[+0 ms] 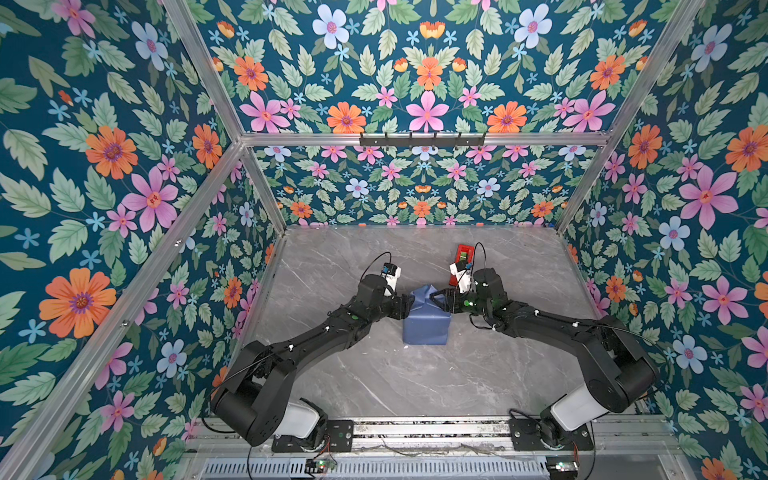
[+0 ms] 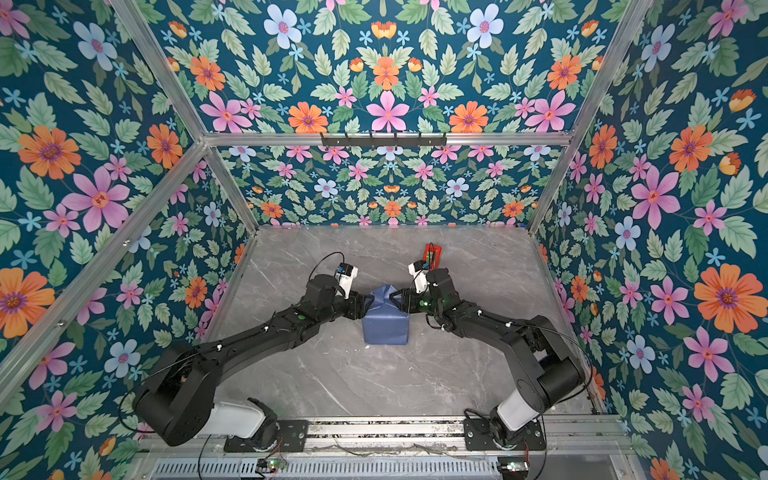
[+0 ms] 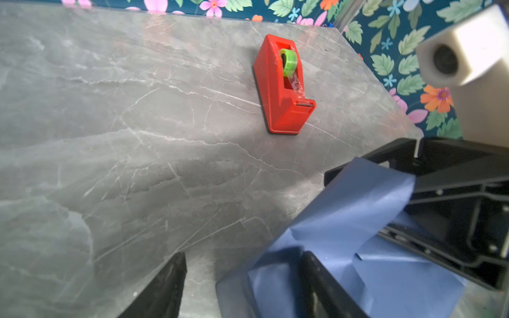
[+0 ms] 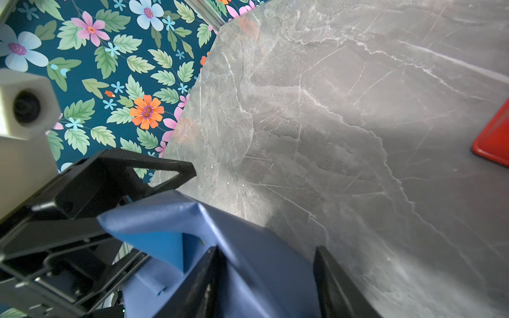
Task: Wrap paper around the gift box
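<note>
The paper forms a slate-blue package mid-table in both top views; the gift box is hidden inside it. At the package's far end the paper stands up in loose creased flaps. My left gripper comes in from the left there, open, one finger against a flap and the other over bare table. My right gripper faces it from the right, open, its fingers straddling a sloping flap that fills the gap between them. A bright blue inner face shows at a fold.
A red tape dispenser with a green roll stands behind the right wrist, toward the back wall. Grey marble tabletop stretches in front of the package. Floral walls enclose three sides; the arm bases sit on the front rail.
</note>
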